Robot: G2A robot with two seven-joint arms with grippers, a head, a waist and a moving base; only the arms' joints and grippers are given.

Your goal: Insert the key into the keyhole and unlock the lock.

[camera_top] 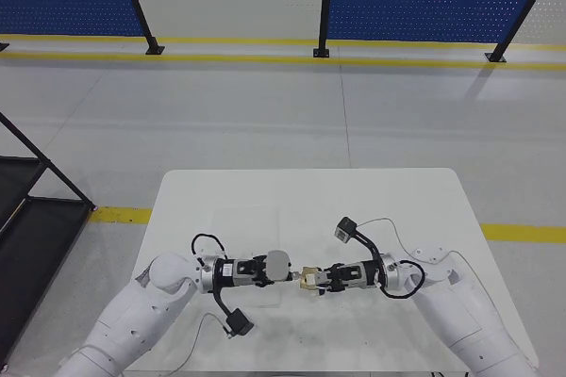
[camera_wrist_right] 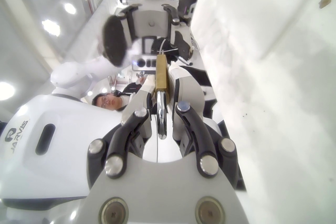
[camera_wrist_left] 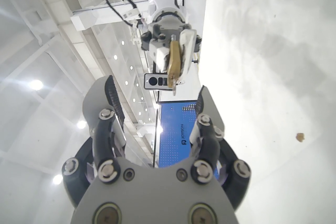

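1. At the right gripper (camera_wrist_right: 163, 89): closed on the flat sides of the brass lock (camera_wrist_right: 161, 72), held above the table (camera_top: 264, 198), near the middle of its front edge.
2. Held with the shackle (camera_wrist_right: 162, 117) pointing back toward the right wrist and the keyhole end facing out toward the other arm.
3. At the left gripper (camera_wrist_left: 156, 87): spread wide, nothing between the pads (camera_wrist_left: 113, 96), lined up facing the lock's outer end, close to it and apparently not touching.
4. Poking from that outer end, what is probably the key (camera_wrist_left: 174, 90): a small silvery bit, likely seated in the keyhole already, though too small to be sure.
5. Judged from that: lock picked up and presented, insertion likely done. Left to do: closing on the key, turning it, and freeing the shackle.
6. No sign of release yet: shackle seen edge-on, seemingly seated in the body.
7. Hard to make out:
   - the keyhole itself, hidden by the lock's angle
   - the shape of the key's head and how deep it sits
   - the shackle's legs, tucked between the right fingers (camera_wrist_right: 183, 93)
8. On the table below the left gripper, one small brown speck (camera_wrist_left: 300, 137).
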